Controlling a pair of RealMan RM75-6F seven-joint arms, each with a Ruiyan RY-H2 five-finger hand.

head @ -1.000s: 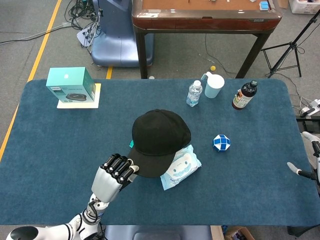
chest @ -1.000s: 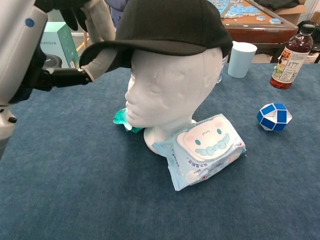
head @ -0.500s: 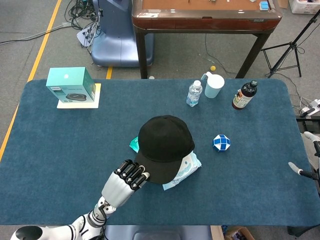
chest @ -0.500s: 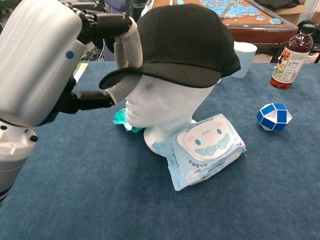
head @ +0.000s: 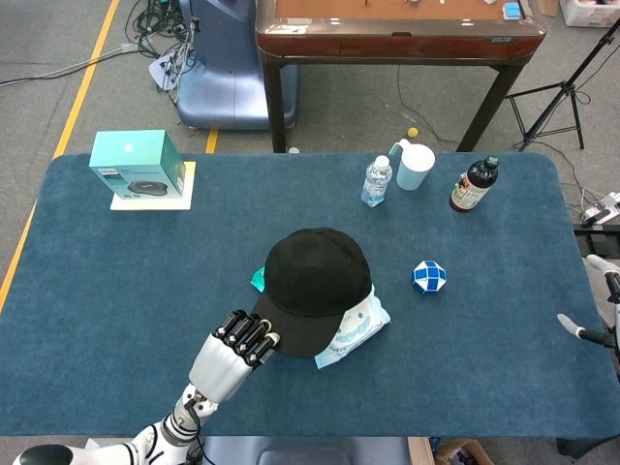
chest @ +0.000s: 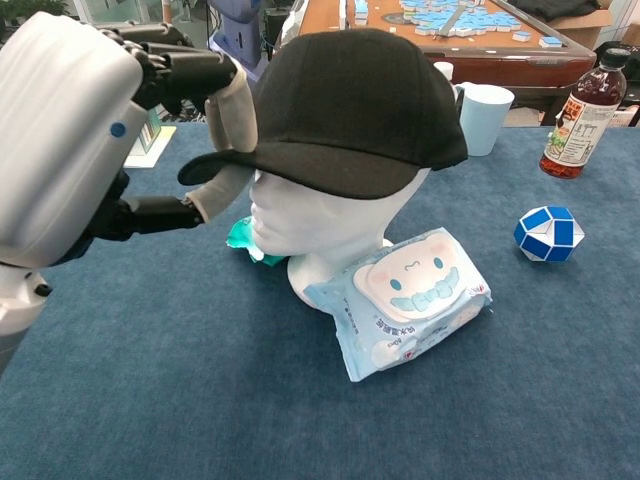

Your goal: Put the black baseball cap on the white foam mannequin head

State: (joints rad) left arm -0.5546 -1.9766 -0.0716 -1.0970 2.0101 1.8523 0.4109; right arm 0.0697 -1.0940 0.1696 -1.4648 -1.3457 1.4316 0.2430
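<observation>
The black baseball cap [head: 315,289] [chest: 350,105] sits on top of the white foam mannequin head [chest: 325,215], covering its crown down to the brow. The mannequin head faces left in the chest view and is hidden under the cap in the head view. My left hand [head: 237,349] [chest: 120,150] pinches the cap's brim between thumb below and fingers above. My right hand's open fingers show at the right table edge [head: 593,334] in the head view; the hand is out of the chest view.
A wet-wipes pack [chest: 410,298] leans against the mannequin's base, with a teal scrap [chest: 243,238] behind it. A blue-white puzzle ball [chest: 548,233], brown bottle [chest: 578,102], pale blue cup [chest: 482,118], water bottle [head: 376,180] and teal box [head: 139,165] stand on the blue table.
The cap's brim has come down from above the forehead to the brow, and the cap has settled onto the mannequin head. My left hand moved with it, still holding the brim.
</observation>
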